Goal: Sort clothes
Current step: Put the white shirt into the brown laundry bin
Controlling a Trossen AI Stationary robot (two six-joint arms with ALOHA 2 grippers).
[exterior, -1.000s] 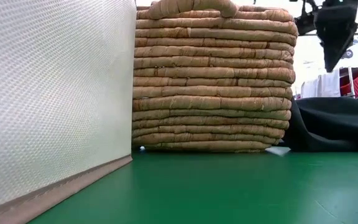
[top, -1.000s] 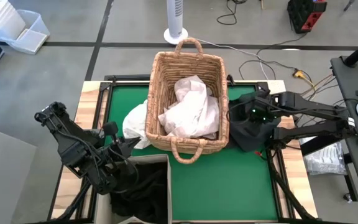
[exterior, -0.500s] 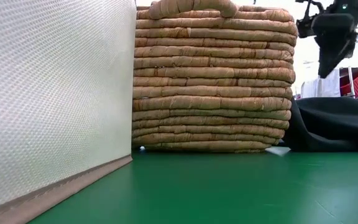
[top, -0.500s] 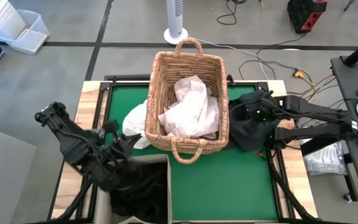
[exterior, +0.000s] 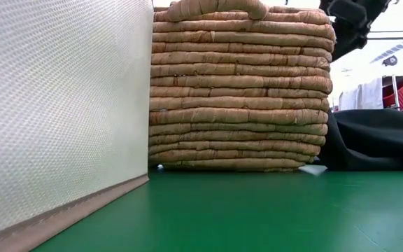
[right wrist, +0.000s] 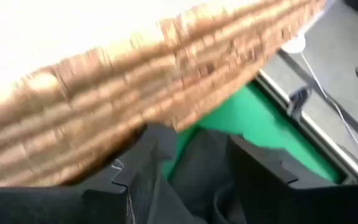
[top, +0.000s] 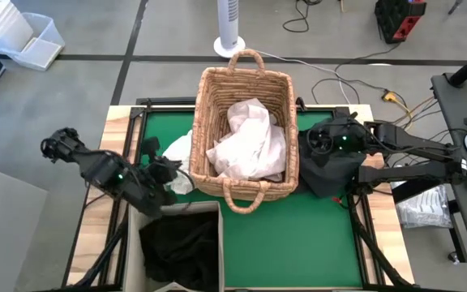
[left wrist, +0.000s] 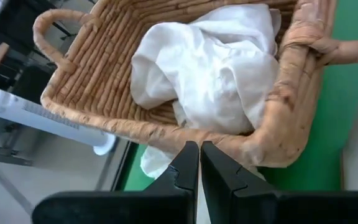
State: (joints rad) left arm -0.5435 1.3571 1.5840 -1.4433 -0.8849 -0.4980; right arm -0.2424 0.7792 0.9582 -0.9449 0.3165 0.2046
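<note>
White garments (top: 246,142) lie heaped in the wicker basket (top: 217,85), and they also show in the left wrist view (left wrist: 210,68). Another white garment (top: 177,158) lies on the table against the basket's left wall. A black garment (top: 181,247) fills the beige bin (top: 136,235). A dark garment (top: 327,174) lies on the table right of the basket. My left gripper (top: 164,172) is shut (left wrist: 199,158) and hovers by the outer white garment. My right gripper (top: 319,139) is open (right wrist: 194,168) above the dark garment, close to the basket's right wall.
The basket (exterior: 240,84) takes up the table's middle and far part. The bin (exterior: 61,105) stands at the near left corner. Bare green mat (top: 290,235) lies near and right of the bin. A plastic-wrapped bundle (top: 424,207) sits off the table's right edge.
My left gripper has moved from over the bin toward the far side, to the white garment beside the basket. My right gripper has risen and moved left, closer to the basket's right wall. The garments have stayed where they were.
</note>
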